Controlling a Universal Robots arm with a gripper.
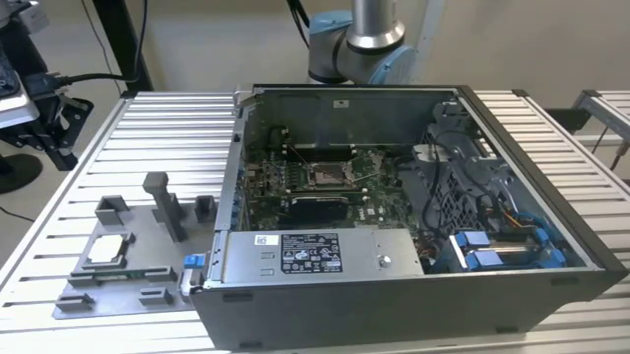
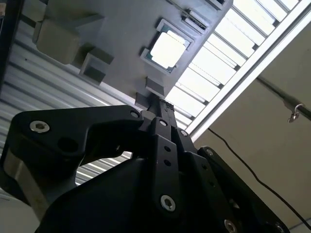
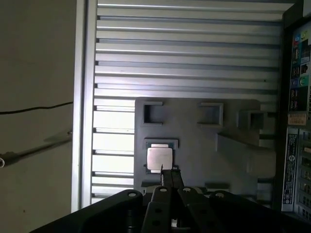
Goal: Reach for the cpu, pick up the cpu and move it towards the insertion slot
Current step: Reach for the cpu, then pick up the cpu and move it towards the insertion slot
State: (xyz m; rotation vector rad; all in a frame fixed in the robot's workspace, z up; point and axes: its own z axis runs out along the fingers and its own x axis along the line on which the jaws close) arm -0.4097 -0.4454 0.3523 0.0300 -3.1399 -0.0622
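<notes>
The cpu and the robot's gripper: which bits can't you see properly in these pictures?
- First wrist view: the gripper covers one edge of the cpu; whether they touch cannot be told.
- Exterior view: the insertion slot is too small to show what is in its dark centre.
- Exterior view: the arm is cut off by the top edge.

We see the cpu (image 1: 106, 251) lying on the fixture plate (image 1: 147, 254), on the table (image 1: 167, 133) at the exterior view's left of the computer case (image 1: 394, 310); the insertion slot (image 1: 330, 174) sits inside that case
</notes>
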